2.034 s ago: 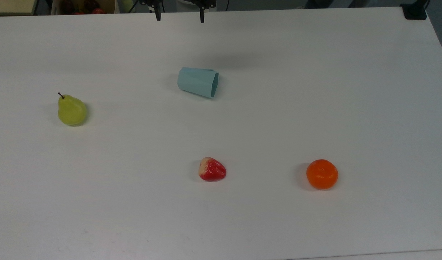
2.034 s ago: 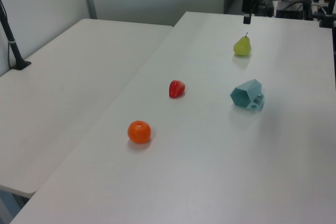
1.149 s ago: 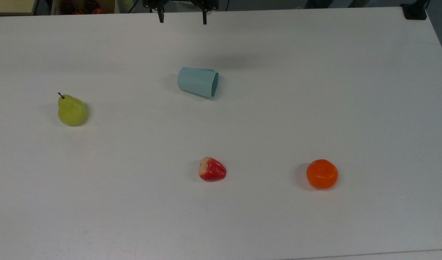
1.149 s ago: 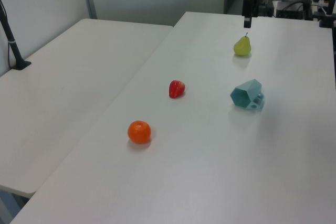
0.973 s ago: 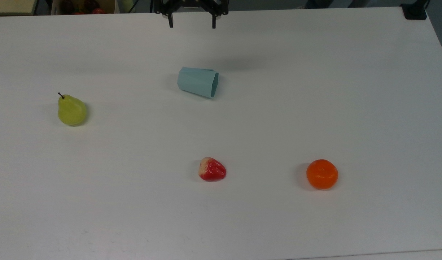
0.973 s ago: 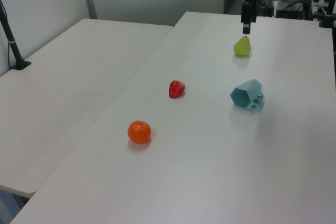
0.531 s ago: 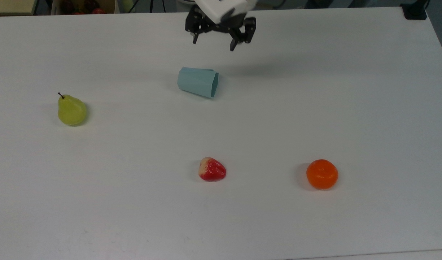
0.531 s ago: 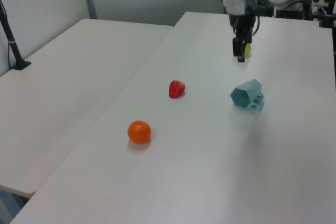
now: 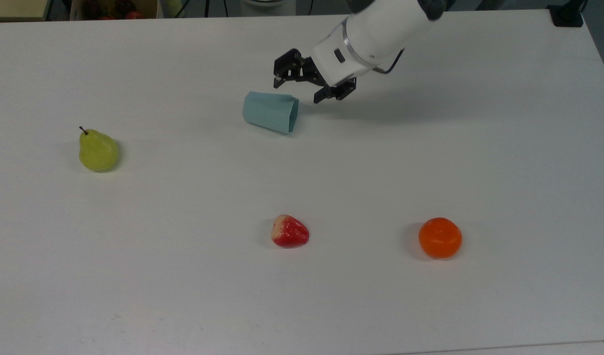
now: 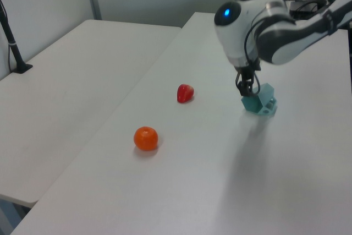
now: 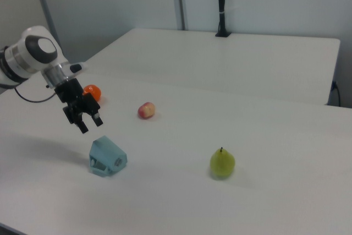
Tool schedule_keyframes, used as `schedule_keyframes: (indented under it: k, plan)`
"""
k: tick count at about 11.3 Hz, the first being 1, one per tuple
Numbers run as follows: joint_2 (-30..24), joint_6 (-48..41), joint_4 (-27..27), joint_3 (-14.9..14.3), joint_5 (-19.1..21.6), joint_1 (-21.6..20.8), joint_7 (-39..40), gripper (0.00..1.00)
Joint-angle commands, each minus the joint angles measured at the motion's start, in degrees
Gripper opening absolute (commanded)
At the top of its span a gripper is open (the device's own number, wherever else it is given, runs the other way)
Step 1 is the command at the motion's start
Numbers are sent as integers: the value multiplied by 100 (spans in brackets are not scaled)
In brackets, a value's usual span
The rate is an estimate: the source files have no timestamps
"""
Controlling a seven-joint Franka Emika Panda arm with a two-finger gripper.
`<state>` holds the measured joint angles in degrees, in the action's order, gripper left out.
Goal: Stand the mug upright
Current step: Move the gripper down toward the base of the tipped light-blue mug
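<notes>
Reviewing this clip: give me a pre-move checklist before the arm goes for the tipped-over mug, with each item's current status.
1. The mug lies on its side, mouth toward the top view's right: ok, as expected.
2. The gripper is open: ok.
3. Gripper apart from the mug, nothing held: ok in the right view.
4. Gripper lined up over the rim: cannot tell; it sits near the mouth end.
5. The pear, the strawberry and the orange stand well away from the mug: ok.
6. Bare table beside the mug for standing it up: ok.

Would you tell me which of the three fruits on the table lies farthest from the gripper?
The green pear: it sits alone toward the top view's left, while the strawberry and orange lie nearer the gripper.
</notes>
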<state>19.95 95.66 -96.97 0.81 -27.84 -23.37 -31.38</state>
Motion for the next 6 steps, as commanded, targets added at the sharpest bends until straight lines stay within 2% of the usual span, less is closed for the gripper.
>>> schedule_keyframes:
  k: [1,2,4,6]
  plan:
    - [245,-47,20,-28,-169,-89,-211,100]
    - [281,-65,12,-28,-195,-81,-211,100]
    - [430,-580,29,-28,-571,-72,-254,100]
    - [518,-837,12,-28,-783,-37,-255,100]
